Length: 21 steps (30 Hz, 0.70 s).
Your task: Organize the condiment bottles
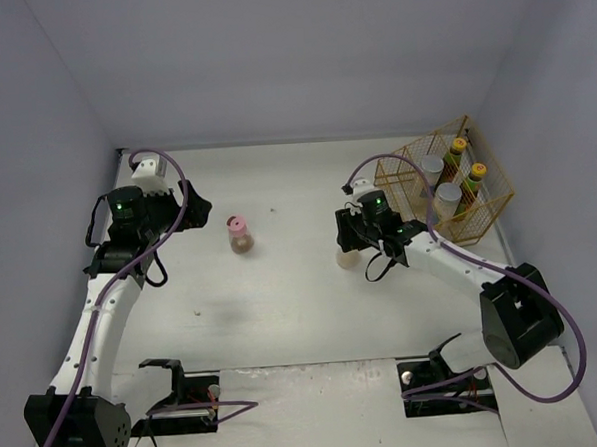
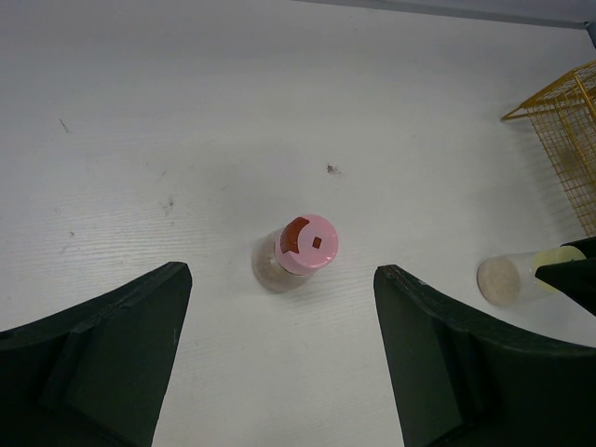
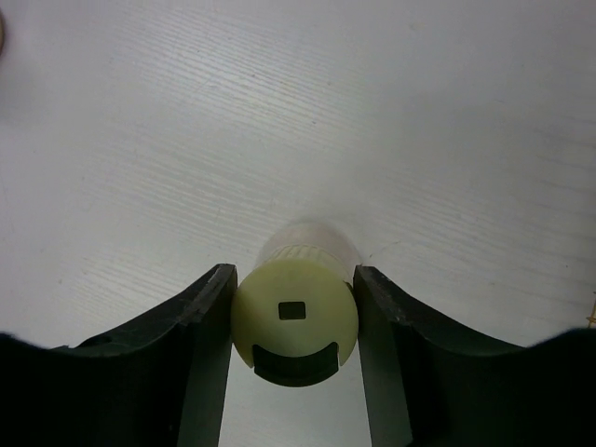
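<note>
My right pincer [image 3: 293, 279] grips the pale yellow-green-lidded jar [image 3: 294, 321] by its lid. My left pincer [image 2: 281, 272] gapes wide. The upright pink-lidded brown jar [image 2: 303, 250] stands on the surface just ahead, centred, nearer this arm.

Open table [image 1: 283, 304] rings the pink-lidded jar [image 1: 239, 234]; basket [image 1: 489, 198] well apart.
</note>
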### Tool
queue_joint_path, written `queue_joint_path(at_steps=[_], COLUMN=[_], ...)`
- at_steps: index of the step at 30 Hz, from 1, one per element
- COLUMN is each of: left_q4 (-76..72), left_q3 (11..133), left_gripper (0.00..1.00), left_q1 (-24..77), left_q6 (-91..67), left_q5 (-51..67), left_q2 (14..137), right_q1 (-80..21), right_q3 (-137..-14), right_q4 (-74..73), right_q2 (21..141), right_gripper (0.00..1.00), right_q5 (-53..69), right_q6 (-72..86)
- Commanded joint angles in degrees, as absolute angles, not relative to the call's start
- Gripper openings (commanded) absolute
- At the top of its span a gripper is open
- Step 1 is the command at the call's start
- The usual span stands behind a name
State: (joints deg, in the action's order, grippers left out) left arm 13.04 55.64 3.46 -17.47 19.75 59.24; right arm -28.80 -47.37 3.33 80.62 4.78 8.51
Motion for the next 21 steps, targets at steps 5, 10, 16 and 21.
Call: queue_joint_path(at_steps=[5, 10, 16, 21], left_q4=[9.23, 9.23, 9.23, 9.32], left_q3=[57.83, 57.75, 57.75, 57.83], left_gripper=[0.80, 0.80, 0.80, 0.80], left_q1=[2.99, 2.99, 2.99, 2.99], left_q6=[-18.19, -18.19, -18.19, -18.11], left_q5=[20.83, 20.83, 20.83, 20.74], left_q2=[59.06, 59.15, 59.41, 59.24], right_q1=[-29.44, -28.48, -21.73, -15.48], right_q3=[-50.27, -56.94, -70.30, -79.43], right_q4=[5.02, 2.90, 0.18, -2.10], right_q2=[78.75, 79.10, 82.00, 85.86], right_gripper=[0.06, 0.00, 0.00, 0.00], right_q5=[-2.54, -5.01, -6.50, -5.19], right_q6=[7.91, 7.03, 7.03, 8.00])
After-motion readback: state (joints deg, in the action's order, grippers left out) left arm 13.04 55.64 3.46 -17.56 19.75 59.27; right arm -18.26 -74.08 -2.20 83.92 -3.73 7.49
